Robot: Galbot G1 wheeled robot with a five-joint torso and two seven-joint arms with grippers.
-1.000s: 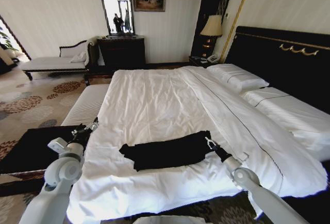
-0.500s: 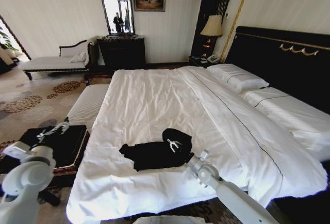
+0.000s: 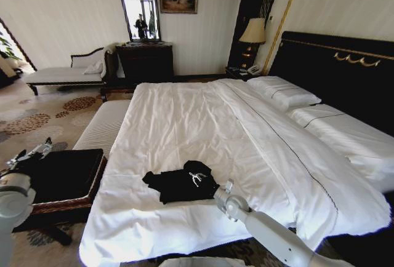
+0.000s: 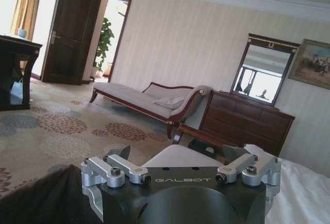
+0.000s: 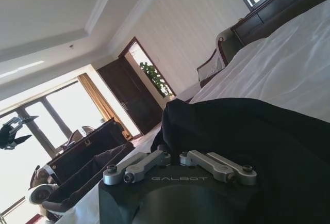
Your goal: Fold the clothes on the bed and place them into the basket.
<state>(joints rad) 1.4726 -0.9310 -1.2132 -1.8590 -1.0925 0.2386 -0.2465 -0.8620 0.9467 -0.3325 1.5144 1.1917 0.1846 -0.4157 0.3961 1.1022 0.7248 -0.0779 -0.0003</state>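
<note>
Landmark: bed (image 3: 203, 131), white sheets, black headboard with gold trim; all places below are given against it.
T-shirt (image 3: 180, 184): black, lying as a flat folded strip on the sheet, its right end being folded over to the left, near the bed's long side edge, toward the robot. No chest lettering can be read in its present folds.
Right gripper (image 3: 197, 177): down on top of the T-shirt, arm reaching in over the near long side edge. In the right wrist view the fingers (image 5: 135, 168) lie drawn together with black cloth (image 5: 247, 136) pressed against them; clamped on the shirt.
Left gripper (image 3: 29, 154): off the bed's left side, over the far outer edge of the basket. Fingers (image 4: 114, 168) spread wide, holding nothing.
Basket (image 3: 68, 202): beside the bed's foot corner on the left, brown woven sides, black lining; also seen in the right wrist view (image 5: 82, 167).
Bench (image 3: 104, 125): pale upholstered, along the bed's left side, beyond the basket.
Readable writing: "GALBOT" on both gripper bodies, left (image 4: 183, 180) and right (image 5: 179, 178).
</note>
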